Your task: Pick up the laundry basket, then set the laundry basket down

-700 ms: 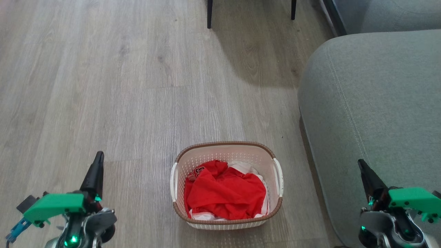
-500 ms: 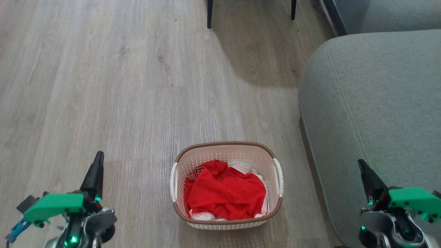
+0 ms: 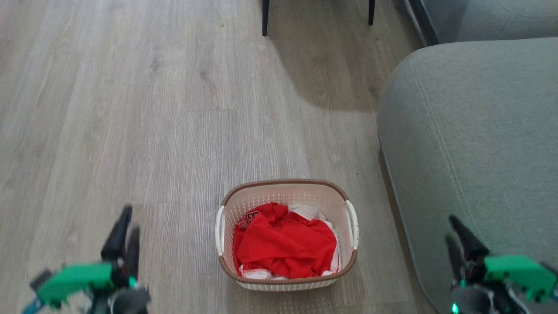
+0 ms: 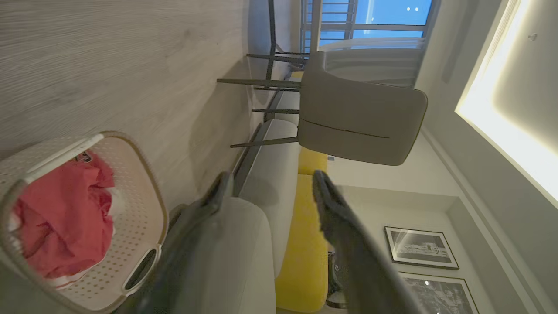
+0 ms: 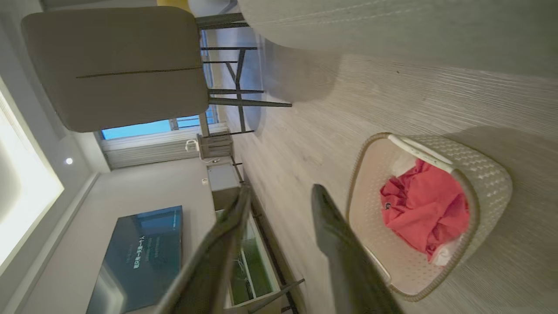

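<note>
The left gripper (image 3: pixel 129 220) hangs over the floor (image 3: pixel 130 109), jaws about half open and empty. The laundry basket (image 3: pixel 279 194) stands on the floor between both grippers, near the grey sofa (image 3: pixel 471 131). The right gripper (image 3: pixel 451 226), by the sofa, has its jaws parted and holds nothing.

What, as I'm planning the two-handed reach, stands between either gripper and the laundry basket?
Nothing visible does. Only bare floor lies between the left gripper and the laundry basket, and between the basket and the right gripper, which shows against the sofa.
</note>
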You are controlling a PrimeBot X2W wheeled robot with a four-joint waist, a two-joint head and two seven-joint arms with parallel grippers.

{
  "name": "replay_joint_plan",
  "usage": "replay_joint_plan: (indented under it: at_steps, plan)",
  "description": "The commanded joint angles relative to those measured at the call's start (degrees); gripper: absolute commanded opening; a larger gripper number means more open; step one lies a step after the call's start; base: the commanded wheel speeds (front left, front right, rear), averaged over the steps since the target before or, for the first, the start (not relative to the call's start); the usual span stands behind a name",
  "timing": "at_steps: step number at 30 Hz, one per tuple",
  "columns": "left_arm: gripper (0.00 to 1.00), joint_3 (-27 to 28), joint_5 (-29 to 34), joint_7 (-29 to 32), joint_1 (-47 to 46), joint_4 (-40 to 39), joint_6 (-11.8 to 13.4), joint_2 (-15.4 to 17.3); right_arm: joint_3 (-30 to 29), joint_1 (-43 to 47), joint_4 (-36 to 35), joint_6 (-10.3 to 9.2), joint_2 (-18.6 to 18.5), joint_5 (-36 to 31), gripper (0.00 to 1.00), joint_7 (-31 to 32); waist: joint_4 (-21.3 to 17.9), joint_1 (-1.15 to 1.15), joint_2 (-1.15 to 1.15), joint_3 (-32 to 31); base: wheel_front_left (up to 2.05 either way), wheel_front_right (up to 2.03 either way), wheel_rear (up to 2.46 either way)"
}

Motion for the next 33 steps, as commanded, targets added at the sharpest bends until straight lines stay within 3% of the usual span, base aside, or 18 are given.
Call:
replay_joint_plan:
  at_steps: [1,16,33]
  plan:
    - [1.00,-0.19,0.11,-0.24,-0.31,-0.57,0.00,0.00,0.24,-0.23,-0.53,0.00,-0.07,-0.05,1.00,-0.24,0.00,0.00,0.00,-0.05,0.00,0.00,0.00]
    - [1.00,-1.45,3.28,-2.60,0.41,-3.19,0.55,0.04,1.82,0.11,-1.66,-0.01,-0.16,-2.97,1.00,-2.60,0.05,0.00,0.00,-0.47,0.00,0.00,0.00]
    - [1.00,-3.24,15.35,-5.45,0.70,-7.94,3.00,0.07,3.52,0.52,-6.42,-0.02,-0.28,-18.09,1.00,-5.45,0.17,0.00,0.00,-0.68,0.00,0.00,0.00]
